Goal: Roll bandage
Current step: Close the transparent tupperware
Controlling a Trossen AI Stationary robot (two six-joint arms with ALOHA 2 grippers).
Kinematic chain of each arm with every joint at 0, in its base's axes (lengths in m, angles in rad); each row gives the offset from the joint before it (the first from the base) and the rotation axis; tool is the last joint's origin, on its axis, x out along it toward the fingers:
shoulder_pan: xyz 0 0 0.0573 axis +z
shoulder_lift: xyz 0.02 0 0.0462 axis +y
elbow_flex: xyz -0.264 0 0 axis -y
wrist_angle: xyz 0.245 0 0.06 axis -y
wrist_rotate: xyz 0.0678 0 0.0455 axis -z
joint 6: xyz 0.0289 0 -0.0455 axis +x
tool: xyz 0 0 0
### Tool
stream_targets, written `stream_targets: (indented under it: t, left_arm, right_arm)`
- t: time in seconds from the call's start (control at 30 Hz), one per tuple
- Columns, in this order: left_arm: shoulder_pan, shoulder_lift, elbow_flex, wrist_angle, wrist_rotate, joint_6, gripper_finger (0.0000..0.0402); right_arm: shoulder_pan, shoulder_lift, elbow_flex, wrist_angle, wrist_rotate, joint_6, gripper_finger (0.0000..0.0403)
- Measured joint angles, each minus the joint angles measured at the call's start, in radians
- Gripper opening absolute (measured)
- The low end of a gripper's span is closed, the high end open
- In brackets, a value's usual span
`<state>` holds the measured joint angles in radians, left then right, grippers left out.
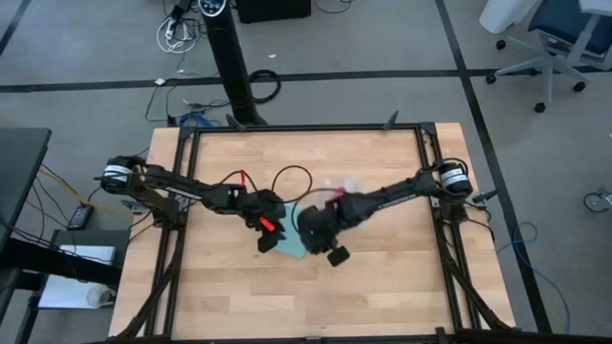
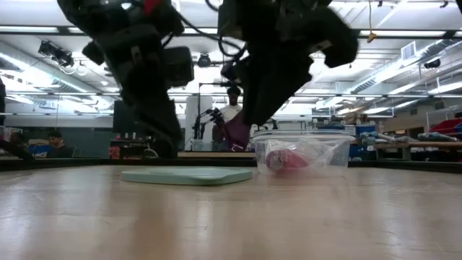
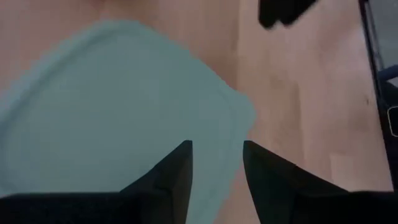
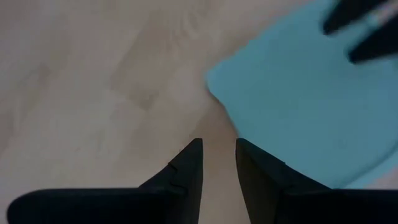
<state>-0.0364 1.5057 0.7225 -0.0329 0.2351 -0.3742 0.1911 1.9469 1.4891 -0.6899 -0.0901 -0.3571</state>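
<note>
Step in hand: judging by the layout, an early one; both grippers hover over the light-blue lid (image 1: 287, 239) at the middle of the high view, and the bandage is not yet in either.
Bandage: a small red roll (image 2: 278, 160) inside the clear container (image 2: 303, 152), right of centre in the low view, just beside the lid (image 2: 189, 175) on the table (image 2: 231, 217).
Left gripper (image 3: 216, 163): fingers parted by a narrow gap with nothing between them, poised over the lid's rounded corner (image 3: 239, 112).
Right gripper (image 4: 217, 163): fingers slightly apart and empty, over bare wood beside the lid's corner (image 4: 214, 78).
Next move: probably getting the bandage out of the container, which calls for a gripper to shift toward it and reach inside without tipping it.
Low view only: shows the red roll clearly inside the container, and that the lid lies flat.
High view only: shows which arm is which; the container there is a faint patch (image 1: 339, 186), its contents hard to read.
Wrist views: show the finger gaps, hidden elsewhere.
</note>
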Motion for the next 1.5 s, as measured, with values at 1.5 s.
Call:
stream_targets:
  t: [1.5]
  left_arm:
    - [-0.003, -0.022, -0.577, 1.026, -0.241, -0.422, 0.0103]
  right_arm:
    - [0.344, 0.007, -0.219, 0.445, 0.603, 0.676, 0.0092]
